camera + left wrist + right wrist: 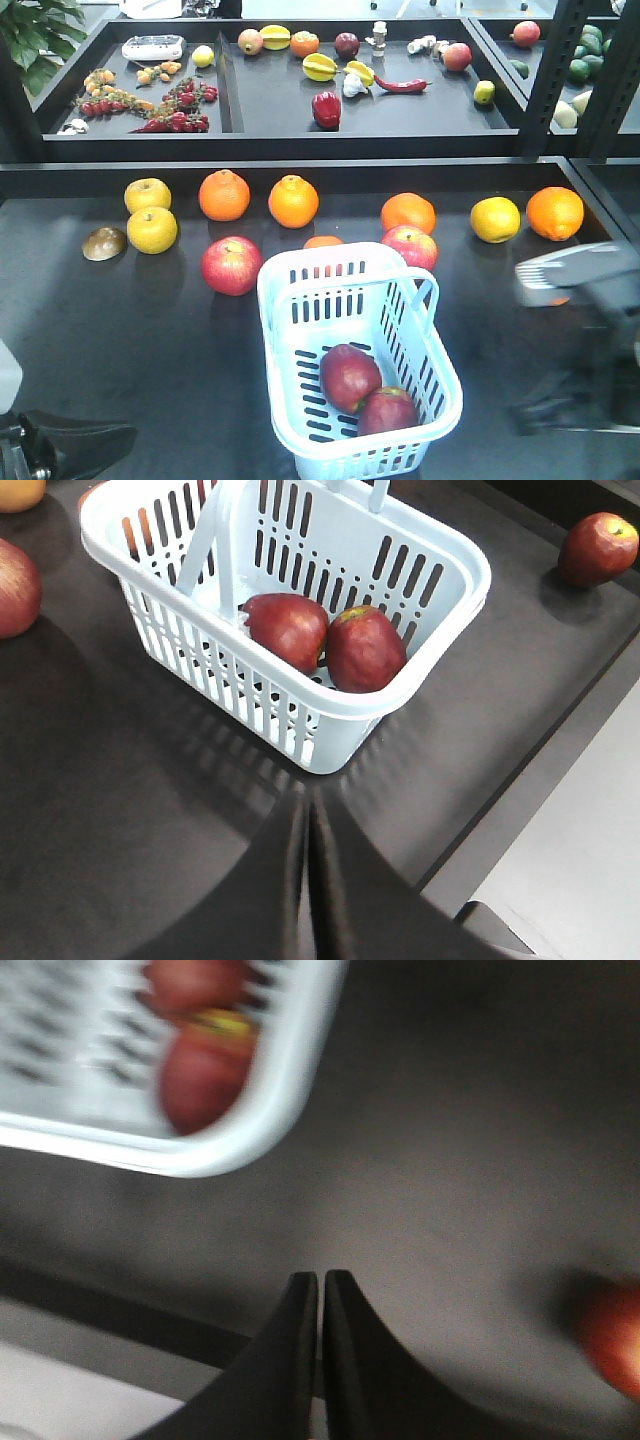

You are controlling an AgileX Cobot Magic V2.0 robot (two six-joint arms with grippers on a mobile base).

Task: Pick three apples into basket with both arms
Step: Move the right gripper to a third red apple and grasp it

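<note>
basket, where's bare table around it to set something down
Widest bare patch: left of the basket, in front of the pinkish-red apple. A narrower strip lies between the basket and the right arm. Behind, a second pinkish-red apple and an orange crowd its far rim.

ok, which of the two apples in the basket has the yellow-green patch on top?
The right-hand apple in the left wrist view, next to the basket wall. Its neighbour, toward the middle, looks plain dark red.

Black two-tier display counter [110, 330], leafy plant [35, 30], dark steel post [552, 80].
</note>
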